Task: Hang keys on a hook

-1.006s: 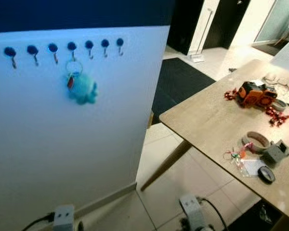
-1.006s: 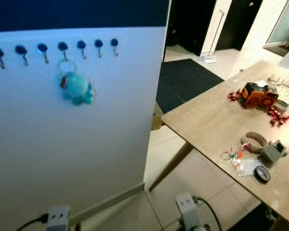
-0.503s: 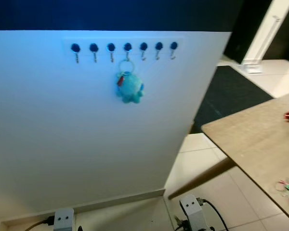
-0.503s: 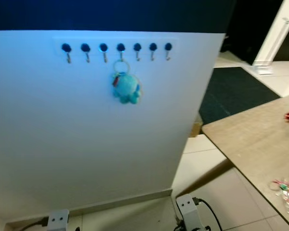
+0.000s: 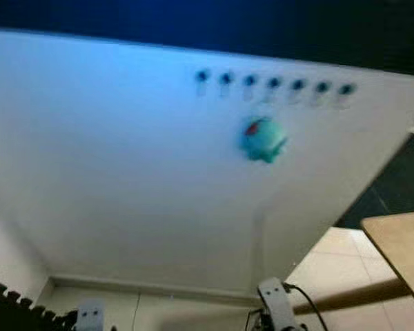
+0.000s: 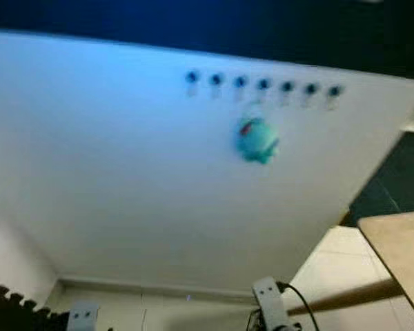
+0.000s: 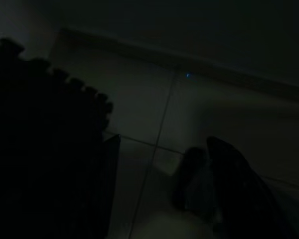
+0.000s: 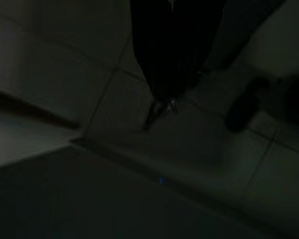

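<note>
A: Where are the keys [image 5: 262,138] right now?

B: In the right gripper's fingertips. What hangs on the white wall [image 5: 124,172], from about the fourth hook in the row of hooks [image 5: 272,84], is a teal plush charm with a red spot; the head views are blurred, so its ring is too smeared to make out.

A: So the job looks done?

B: No, the keys are not yet hung. The charm hangs free below the rail, touching the wall, nothing holding it.

A: If the charm had to be taken down, how would it handle?

B: My guess: light and floppy. The plush is soft and would squash under a pinch, and it would swing from the ring. The ring at the top is the stiff part, so that's where to take hold, lifting up and off the hook rather than tugging the charm.

A: And the arms?

B: Both hang low by the tiled floor [image 6: 345,255]. The left gripper [image 7: 224,184] is a dark shape over the tiles; whether its fingers are spread or pressed together, I cannot tell. The right gripper [image 8: 172,50] points down at the floor near the skirting; its fingers read as one dark mass, with the keys at their tips.

A: Anything else nearby?

B: A corner of the wooden bench [image 5: 400,248], well apart from the hooks.
</note>
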You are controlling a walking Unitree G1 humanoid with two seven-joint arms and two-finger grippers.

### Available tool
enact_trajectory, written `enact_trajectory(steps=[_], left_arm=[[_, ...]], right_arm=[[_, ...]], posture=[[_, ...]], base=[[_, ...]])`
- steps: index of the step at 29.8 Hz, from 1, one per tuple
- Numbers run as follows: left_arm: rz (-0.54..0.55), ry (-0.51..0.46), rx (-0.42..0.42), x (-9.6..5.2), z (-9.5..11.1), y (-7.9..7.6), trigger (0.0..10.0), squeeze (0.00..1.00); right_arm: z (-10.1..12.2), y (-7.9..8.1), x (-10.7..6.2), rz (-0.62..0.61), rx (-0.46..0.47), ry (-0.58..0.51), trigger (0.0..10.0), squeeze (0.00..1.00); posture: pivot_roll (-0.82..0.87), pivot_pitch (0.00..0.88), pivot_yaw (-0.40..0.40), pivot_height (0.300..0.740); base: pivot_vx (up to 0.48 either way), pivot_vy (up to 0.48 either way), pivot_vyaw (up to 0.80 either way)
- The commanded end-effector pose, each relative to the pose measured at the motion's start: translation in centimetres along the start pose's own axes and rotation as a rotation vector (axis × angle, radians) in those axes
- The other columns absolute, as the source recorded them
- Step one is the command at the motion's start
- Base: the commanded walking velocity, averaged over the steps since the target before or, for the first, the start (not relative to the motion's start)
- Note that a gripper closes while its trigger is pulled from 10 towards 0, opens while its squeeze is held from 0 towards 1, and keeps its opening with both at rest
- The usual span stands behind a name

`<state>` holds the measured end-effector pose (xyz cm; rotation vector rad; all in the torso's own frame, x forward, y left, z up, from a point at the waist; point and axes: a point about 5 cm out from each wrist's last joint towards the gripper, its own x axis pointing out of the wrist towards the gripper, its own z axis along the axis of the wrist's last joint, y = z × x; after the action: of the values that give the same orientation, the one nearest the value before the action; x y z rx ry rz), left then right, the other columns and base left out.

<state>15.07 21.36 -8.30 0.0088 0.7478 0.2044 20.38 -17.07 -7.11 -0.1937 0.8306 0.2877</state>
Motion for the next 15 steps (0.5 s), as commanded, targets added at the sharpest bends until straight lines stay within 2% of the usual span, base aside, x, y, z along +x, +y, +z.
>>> enact_trajectory(steps=[1, 3, 7, 15], left_arm=[[-0.003, 0.01, 0.013, -0.13, -0.31, -0.14, 10.0, 0.0], [-0.003, 0.009, 0.012, -0.13, -0.31, -0.15, 10.0, 0.0], [-0.015, 0.007, 0.0, -0.11, -0.26, -0.31, 10.0, 0.0], [-0.036, -0.003, 0.022, 0.09, 0.14, -0.8, 10.0, 0.0]], right_arm=[[-0.87, -0.32, -0.27, -0.015, 0.014, 0.028, 10.0, 0.0], [-0.86, -0.33, -0.28, -0.017, 0.011, 0.026, 10.0, 0.0], [-0.79, -0.49, -0.29, -0.035, 0.056, 0.015, 10.0, 0.0], [-0.9, -0.53, -0.34, -0.039, 0.062, 0.015, 10.0, 0.0]], posture=[[0.09, 0.056, -0.082, 0.74], [0.09, 0.057, -0.083, 0.74], [0.08, 0.057, -0.08, 0.74], [0.08, 0.059, -0.077, 0.74]], base=[[0.0, 0.0, 0.8], [0.0, 0.0, 0.59], [0.0, 0.0, 0.0], [0.0, 0.0, 0.0]])
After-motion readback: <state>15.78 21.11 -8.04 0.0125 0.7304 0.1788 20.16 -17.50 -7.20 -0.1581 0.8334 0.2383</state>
